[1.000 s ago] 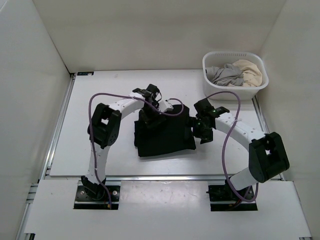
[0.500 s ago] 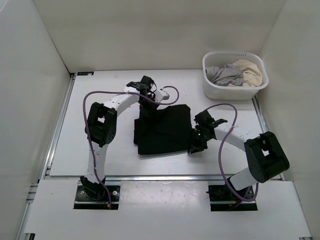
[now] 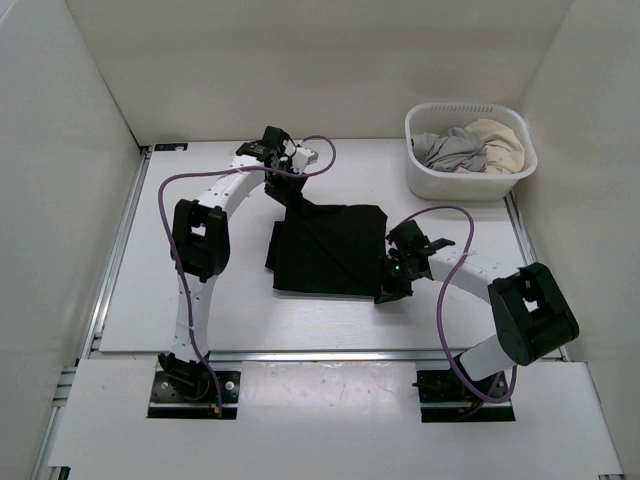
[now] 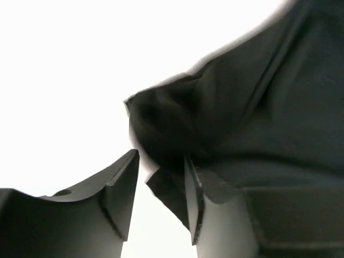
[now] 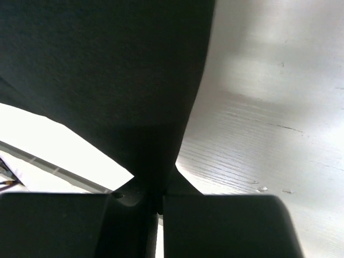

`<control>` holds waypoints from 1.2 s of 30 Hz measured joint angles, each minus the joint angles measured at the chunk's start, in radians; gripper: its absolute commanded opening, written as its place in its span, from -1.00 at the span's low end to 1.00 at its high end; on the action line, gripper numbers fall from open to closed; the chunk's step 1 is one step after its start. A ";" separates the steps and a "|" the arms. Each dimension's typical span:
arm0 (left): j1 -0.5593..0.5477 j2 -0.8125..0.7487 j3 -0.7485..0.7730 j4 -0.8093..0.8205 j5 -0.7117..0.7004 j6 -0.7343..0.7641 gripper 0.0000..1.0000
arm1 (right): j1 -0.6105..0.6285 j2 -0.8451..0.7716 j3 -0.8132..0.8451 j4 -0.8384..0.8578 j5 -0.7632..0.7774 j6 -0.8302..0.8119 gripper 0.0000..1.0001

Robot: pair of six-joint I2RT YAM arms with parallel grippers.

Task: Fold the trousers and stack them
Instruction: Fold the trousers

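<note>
The black trousers [image 3: 330,255] lie folded in a rough square at the middle of the table. Their far left corner is drawn out to a point toward my left gripper [image 3: 292,190]. In the left wrist view that gripper [image 4: 161,157] has its jaws apart. A tip of the trousers [image 4: 258,118] hangs between them against the right finger, with bare table showing beside it. My right gripper [image 3: 385,292] sits at the near right corner. In its wrist view it [image 5: 160,201] is shut on the trousers [image 5: 107,64], with fabric pinched between the jaws.
A white basket [image 3: 470,178] stands at the far right with a grey garment [image 3: 450,150] and a beige garment [image 3: 500,140] in it. White walls close in the table on three sides. A metal rail [image 3: 120,240] runs along the left edge.
My left gripper moved to the far left, pulling out the trousers' corner, then parted its jaws. My right gripper dropped to the near right corner and shut on the fabric.
</note>
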 measured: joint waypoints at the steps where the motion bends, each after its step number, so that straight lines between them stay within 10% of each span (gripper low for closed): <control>1: 0.003 0.026 0.022 0.003 -0.008 -0.009 0.04 | 0.000 0.000 -0.003 0.001 -0.002 -0.003 -0.96; 7: 0.050 0.095 0.074 0.025 -0.071 -0.072 0.04 | 0.000 -0.005 -0.006 -0.032 -0.015 -0.028 -0.60; 15: 0.173 0.000 0.033 0.051 -0.028 -0.100 0.24 | -0.001 -0.105 0.011 -0.178 -0.023 -0.086 0.57; 23: 0.120 -0.407 -0.495 -0.056 0.159 -0.031 0.48 | -0.100 -0.064 0.453 -0.357 0.045 -0.134 0.68; 28: 0.052 -0.399 -0.637 -0.082 0.224 -0.031 0.66 | -0.168 0.200 0.745 -0.332 0.083 -0.156 0.77; 36: 0.044 -0.341 -0.654 -0.020 0.220 -0.058 0.30 | -0.214 0.514 0.801 -0.300 0.088 -0.141 0.77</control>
